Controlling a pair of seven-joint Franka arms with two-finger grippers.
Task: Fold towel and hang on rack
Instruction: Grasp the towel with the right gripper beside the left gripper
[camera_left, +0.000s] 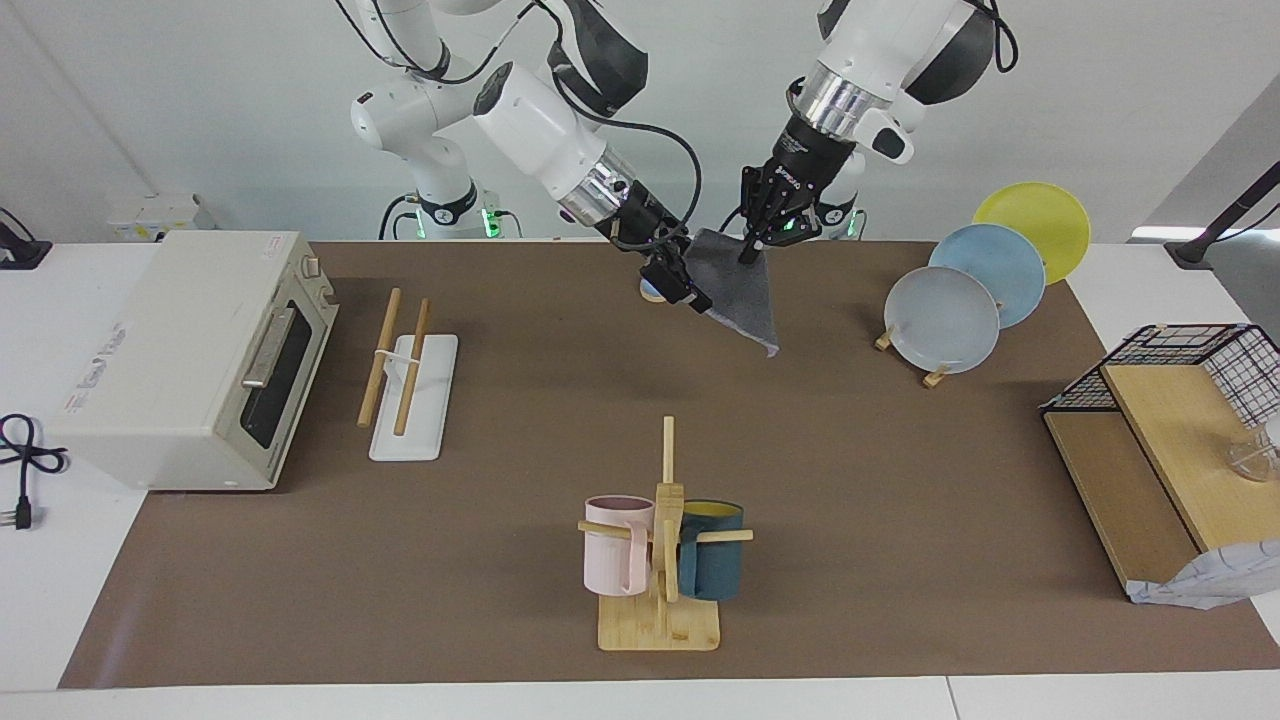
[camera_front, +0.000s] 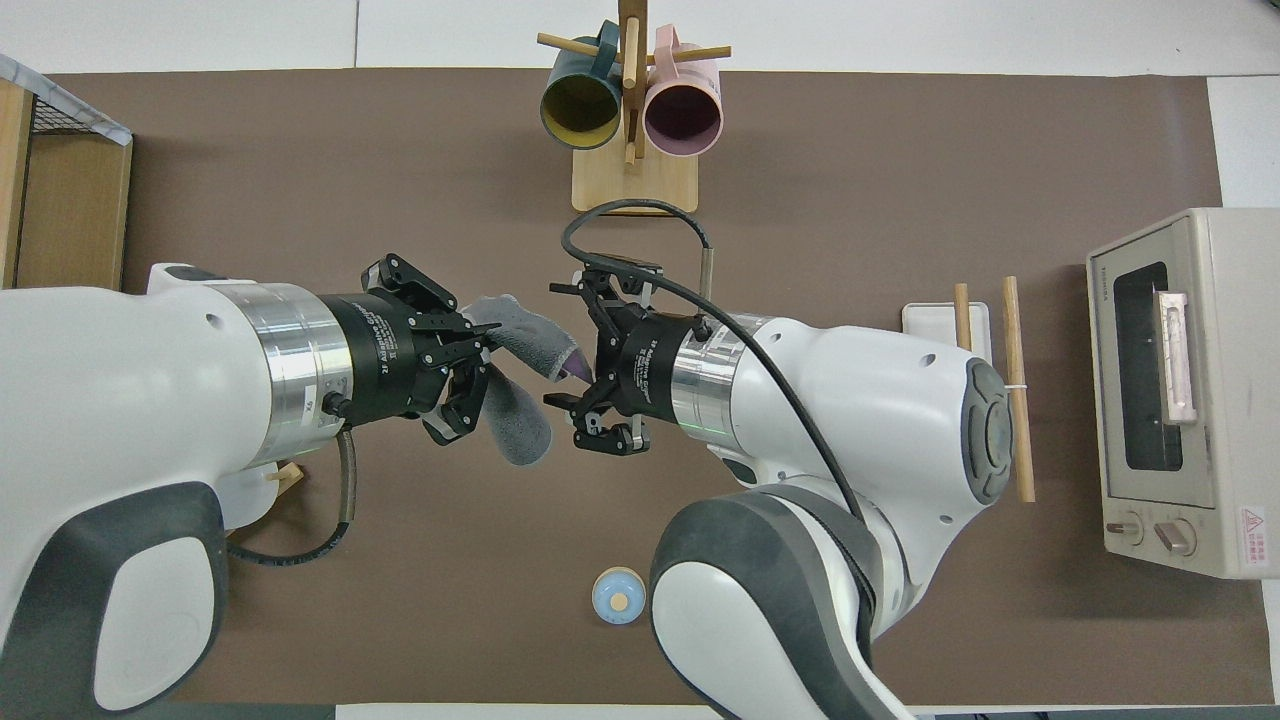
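Observation:
The towel (camera_left: 748, 295) hangs in the air between both grippers, over the middle of the table's robot-side part. Its dark grey face shows as a drooping triangle. In the overhead view the towel (camera_front: 520, 410) is bunched grey, with a bit of purple at the right gripper. My left gripper (camera_left: 748, 252) (camera_front: 483, 350) is shut on its upper corner. My right gripper (camera_left: 696, 294) (camera_front: 578, 368) is open at its other edge. The rack (camera_left: 414, 400) (camera_front: 1012, 390), a white base with two wood rods, stands toward the right arm's end, beside the oven.
A toaster oven (camera_left: 190, 360) (camera_front: 1170, 390) stands at the right arm's end. A mug tree (camera_left: 660, 560) (camera_front: 630, 110) with two mugs is far from the robots. A plate stand (camera_left: 945, 320), a wire-and-wood shelf (camera_left: 1170, 440) and a patterned cloth (camera_left: 1205, 585) are at the left arm's end. A small blue round thing (camera_front: 618, 596) lies near the robots.

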